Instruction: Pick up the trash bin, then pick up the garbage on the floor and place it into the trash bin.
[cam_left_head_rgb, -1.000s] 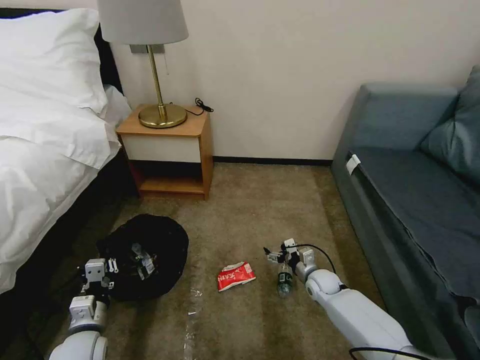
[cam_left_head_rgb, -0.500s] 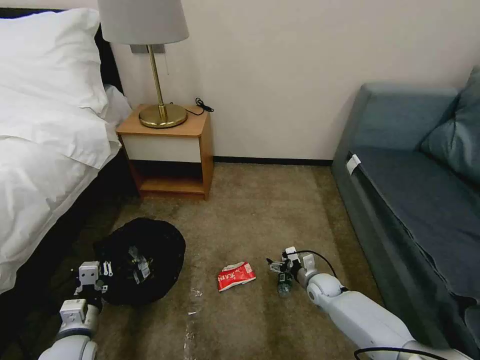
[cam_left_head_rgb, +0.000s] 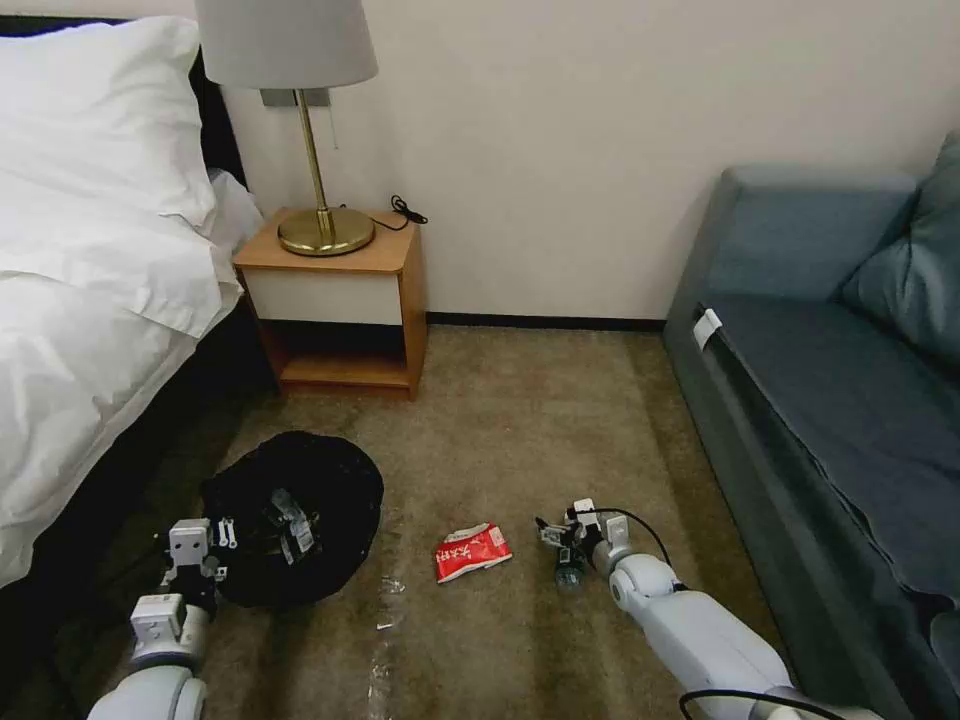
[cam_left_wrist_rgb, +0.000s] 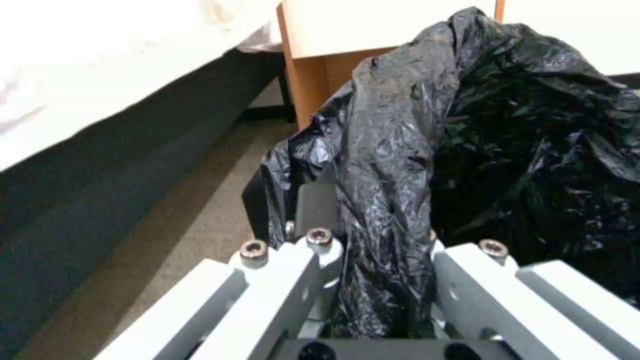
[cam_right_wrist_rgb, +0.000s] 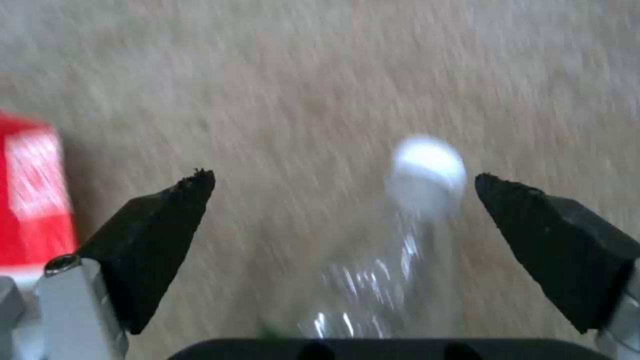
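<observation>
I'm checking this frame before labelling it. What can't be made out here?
- Trash bin: its white body, hidden under the black liner in head and left wrist views.
- Left gripper: what it clamps beneath the liner.
- Bottle: lower end, cut off by the right gripper mount; label blurred.
- Packet: cut by the frame edge, print blurred.

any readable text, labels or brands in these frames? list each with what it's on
None can be quoted.
Red-and-white packet: white print on the red face, too small to read in the head view and blurred in the right wrist view.
Clear bottle: a green label band, no characters legible.
Litter inside the trash bin: printing too small to read.
</observation>
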